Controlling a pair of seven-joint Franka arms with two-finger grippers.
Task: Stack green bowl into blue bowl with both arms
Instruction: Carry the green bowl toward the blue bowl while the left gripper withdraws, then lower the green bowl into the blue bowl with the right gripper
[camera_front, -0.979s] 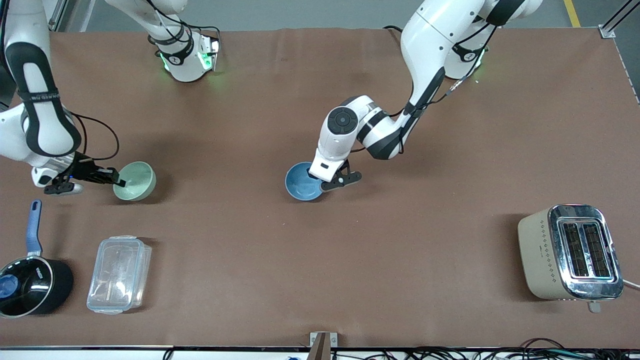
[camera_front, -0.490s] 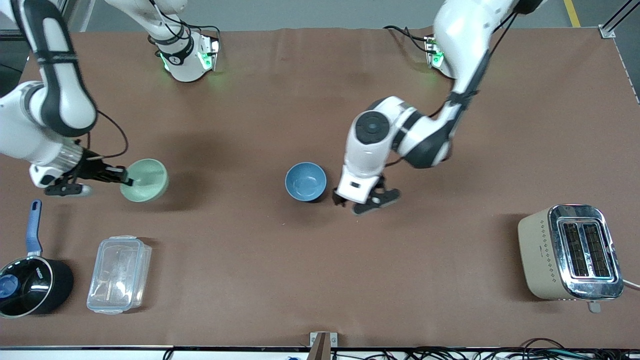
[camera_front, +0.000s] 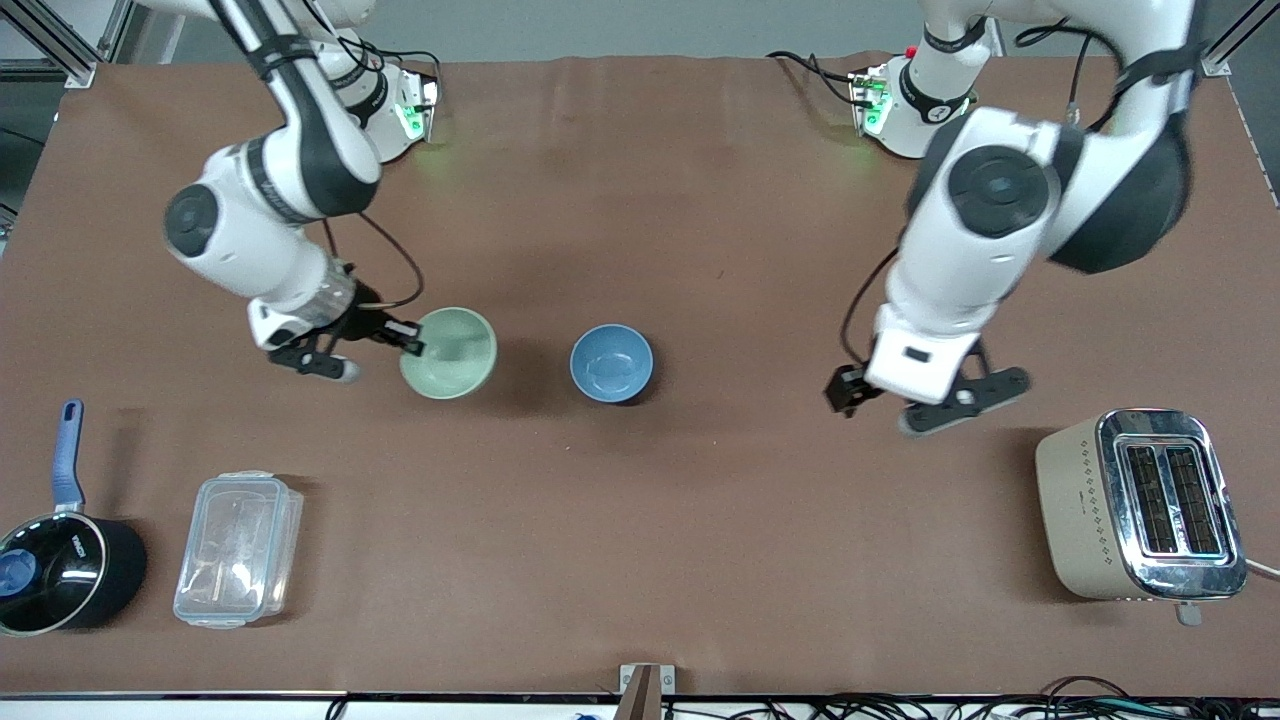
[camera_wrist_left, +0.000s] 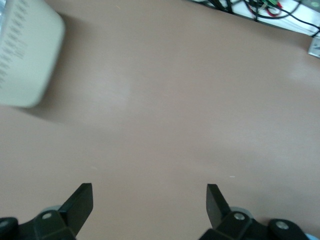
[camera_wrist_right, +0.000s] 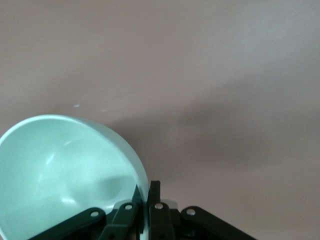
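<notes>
High front camera over the table (facing the bases); downward-looking wrist cameras.

Bare brown table lies open around the blue bowl, with a clear gap between it and the green bowl, held up by the right gripper. The left gripper, fingers spread, hangs over bare table near the toaster. The saucepan and plastic box crowd the near corner at the right arm's end.
</notes>
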